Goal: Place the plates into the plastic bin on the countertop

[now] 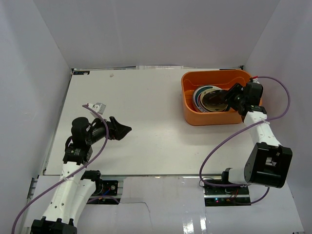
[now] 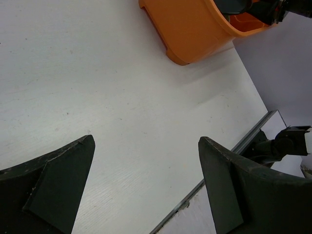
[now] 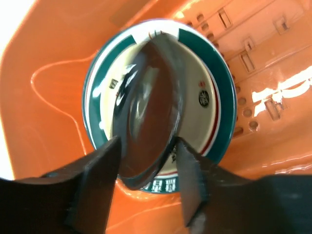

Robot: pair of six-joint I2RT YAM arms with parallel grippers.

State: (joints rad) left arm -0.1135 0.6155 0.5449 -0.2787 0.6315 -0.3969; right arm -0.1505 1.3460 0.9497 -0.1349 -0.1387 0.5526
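The orange plastic bin (image 1: 207, 118) stands at the back right of the white countertop (image 1: 146, 102). Inside it, a white plate with a green-red rim (image 3: 223, 83) tops a stack (image 1: 201, 91). A glossy black plate (image 3: 146, 112) leans tilted over that stack (image 1: 214, 101). My right gripper (image 3: 146, 144) reaches into the bin (image 3: 48, 97). Its jaws stand partly apart, with the black plate's near rim between them. My left gripper (image 1: 126, 130) is open and empty, raised over the left of the countertop (image 2: 122, 87). The other plates are partly hidden.
White walls enclose the table on the left, back and right. The bin's corner shows in the left wrist view (image 2: 190, 29). The table's metal front edge (image 2: 209, 175) runs just ahead of the left gripper (image 2: 146, 139). A purple cable (image 1: 214, 146) loops from the right arm.
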